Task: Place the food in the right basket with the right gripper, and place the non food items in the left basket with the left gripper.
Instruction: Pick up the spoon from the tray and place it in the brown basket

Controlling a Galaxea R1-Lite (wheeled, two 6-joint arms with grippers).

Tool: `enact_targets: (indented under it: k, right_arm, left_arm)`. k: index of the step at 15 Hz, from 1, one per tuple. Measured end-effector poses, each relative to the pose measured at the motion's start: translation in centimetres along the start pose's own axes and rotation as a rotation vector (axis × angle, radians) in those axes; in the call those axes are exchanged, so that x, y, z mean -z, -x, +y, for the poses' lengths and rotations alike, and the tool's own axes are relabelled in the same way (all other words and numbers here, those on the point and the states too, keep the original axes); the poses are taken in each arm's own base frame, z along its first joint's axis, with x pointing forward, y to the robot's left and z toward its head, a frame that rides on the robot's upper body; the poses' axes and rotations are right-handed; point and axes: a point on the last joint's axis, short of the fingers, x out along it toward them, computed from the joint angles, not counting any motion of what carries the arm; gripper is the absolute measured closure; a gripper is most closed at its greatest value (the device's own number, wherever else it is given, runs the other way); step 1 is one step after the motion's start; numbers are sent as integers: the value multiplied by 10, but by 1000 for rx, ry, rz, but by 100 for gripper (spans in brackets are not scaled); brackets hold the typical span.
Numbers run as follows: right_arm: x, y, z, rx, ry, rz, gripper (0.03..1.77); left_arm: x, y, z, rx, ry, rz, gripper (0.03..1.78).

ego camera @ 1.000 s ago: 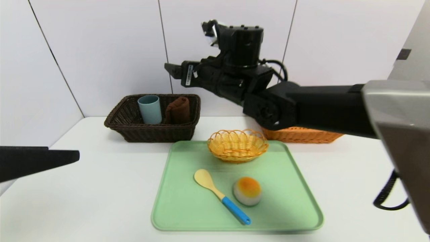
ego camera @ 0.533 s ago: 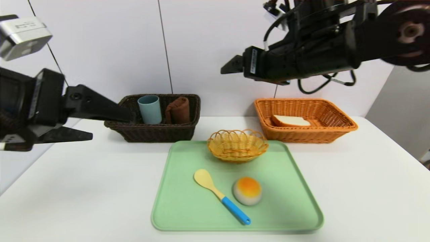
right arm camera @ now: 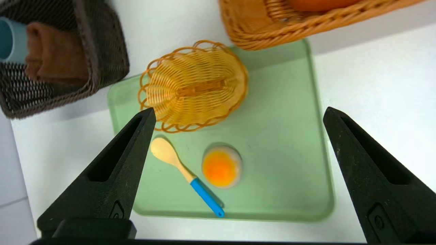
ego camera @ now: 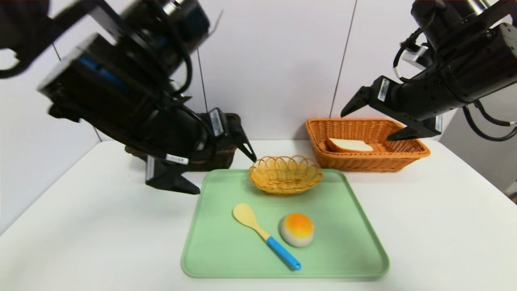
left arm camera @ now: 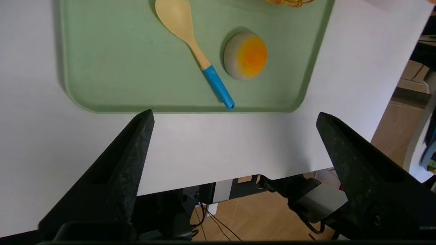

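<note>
Hovering wide open above the table's far left, the left gripper (ego camera: 226, 173) hangs just off the far-left corner of the green tray (ego camera: 210, 250), fingers spread with nothing between them, its bulk covering most of the left basket (ego camera: 226, 153) at the back edge. Over on the far right, the right gripper (ego camera: 373, 121) floats above the right basket (ego camera: 408, 155), jaws equally spread and empty.

Inside that orange basket lies the bread slice (ego camera: 349, 144), near its left wall. The right wrist view catches the dark basket too, with the cup (right arm camera: 8, 41) and the brown towel (right arm camera: 56, 54) side by side inside it.

On the tray, the small yellow basket (ego camera: 285, 174) sits at the middle of the far edge. The spoon (ego camera: 264, 234) lies diagonally in the centre, bowl toward the far left, blue handle toward the near edge. The bun (ego camera: 297, 229) sits just beside the handle on its right, a thin gap between them.

Plenty of bare tray on the left half and along the right edge; bare white table (ego camera: 89, 226) flanks the tray on both sides.
</note>
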Motion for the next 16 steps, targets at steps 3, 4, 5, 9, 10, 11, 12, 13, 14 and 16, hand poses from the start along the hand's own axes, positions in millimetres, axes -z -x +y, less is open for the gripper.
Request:
enact_targets:
  k: [3,4,5,9,10,11,12,13,14,16]
  right_arm:
    - [7,-6,-13,54,7,41,11]
    - [11,-7,-17,71,13,57,11]
    - [14,-7,-20,82,23,69,11]
    - [22,-1,-28,96,32,85,10]
    - [23,0,-28,92,38,89,10]
    - [25,1,-28,87,49,99,10]
    - [28,0,-25,81,56,107,10]
    - [31,-1,-22,74,64,118,10]
    - [35,-3,-18,68,71,131,10]
    - [39,-9,-13,69,82,152,10]
  left_arm:
    - [17,-38,-18,-57,-81,54,12]
    - [26,-48,-24,-77,-136,65,12]
    - [35,-57,-29,-96,-191,73,12]
    - [50,-85,-41,-108,-299,73,12]
    - [51,-88,-41,-118,-307,81,12]
    - [53,-89,-40,-133,-323,93,12]
    - [54,-88,-37,-155,-355,107,12]
    - [52,-85,-34,-175,-381,112,12]
    - [48,-81,-31,-179,-397,106,12]
    - [42,-75,-28,-187,-414,82,12]
